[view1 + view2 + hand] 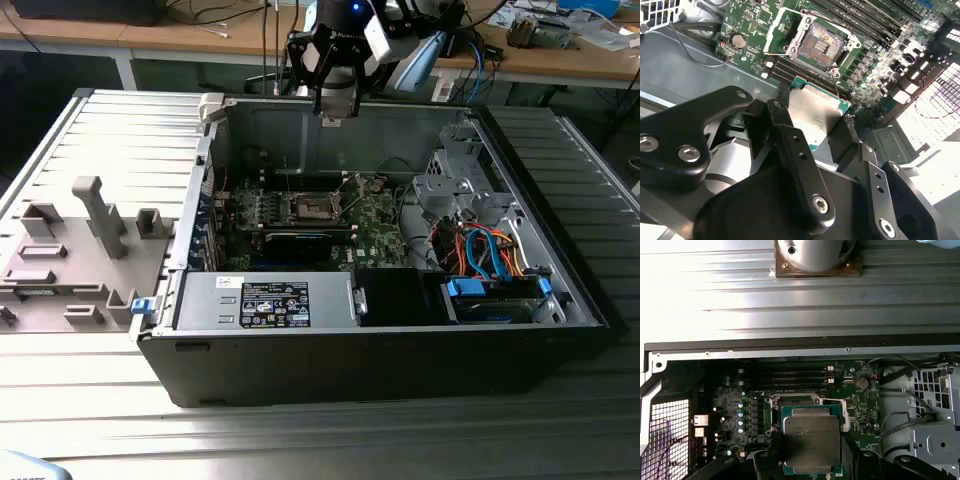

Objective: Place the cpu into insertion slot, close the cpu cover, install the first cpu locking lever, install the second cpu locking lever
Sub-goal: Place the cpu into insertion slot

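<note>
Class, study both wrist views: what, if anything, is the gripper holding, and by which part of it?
The gripper holds the cpu. Its fingers clamp two opposite side edges, leaving the silver-grey top uncovered.

Ribbed grey metal table (320, 440), long parallel slats, dull sheen. Grey moulded fixture tray (60, 270) with upright posts sits on table at exterior view's left. Behind table, light wooden desk (110, 45) on white leg (125, 72). Dark cables (225, 15) trail over desk top; papers and small gear (560, 25) at exterior view's right. Deep shadow under desk. Strong glare on slats in first wrist view.
</note>
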You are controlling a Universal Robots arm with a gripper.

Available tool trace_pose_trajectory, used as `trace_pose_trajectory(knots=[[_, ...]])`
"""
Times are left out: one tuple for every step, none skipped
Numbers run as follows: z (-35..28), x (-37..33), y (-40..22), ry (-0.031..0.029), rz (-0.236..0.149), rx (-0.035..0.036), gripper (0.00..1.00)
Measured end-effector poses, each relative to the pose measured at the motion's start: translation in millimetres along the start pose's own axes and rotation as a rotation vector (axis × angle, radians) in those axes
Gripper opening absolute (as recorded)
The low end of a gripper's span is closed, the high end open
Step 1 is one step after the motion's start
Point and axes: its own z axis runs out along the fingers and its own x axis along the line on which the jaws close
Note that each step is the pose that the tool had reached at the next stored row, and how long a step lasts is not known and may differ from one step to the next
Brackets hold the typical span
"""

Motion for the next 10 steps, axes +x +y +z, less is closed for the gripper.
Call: trace_pose_trajectory(knots=[[0.0,0.0,0.0,0.0000,0.000,0.0000,0.55],[0.1,0.0,0.0,0.0000,0.000,0.0000,0.55],[1.1,0.0,-0.1,0.0000,0.000,0.0000,0.55],[1.2,0.0,-0.1,0.0000,0.000,0.0000,0.55],[2.6,0.0,-0.2,0.0000,0.000,0.0000,0.55],[3.5,-0.1,-0.3,0.0000,0.000,0.0000,0.55],[3.7,-0.1,-0.3,0.0000,0.000,0.0000,0.55],[3.9,-0.1,-0.3,0.0000,0.000,0.0000,0.55],[4.1,-0.1,-0.4,0.0000,0.000,0.0000,0.55],[4.2,-0.1,-0.4,0.0000,0.000,0.0000,0.55]])
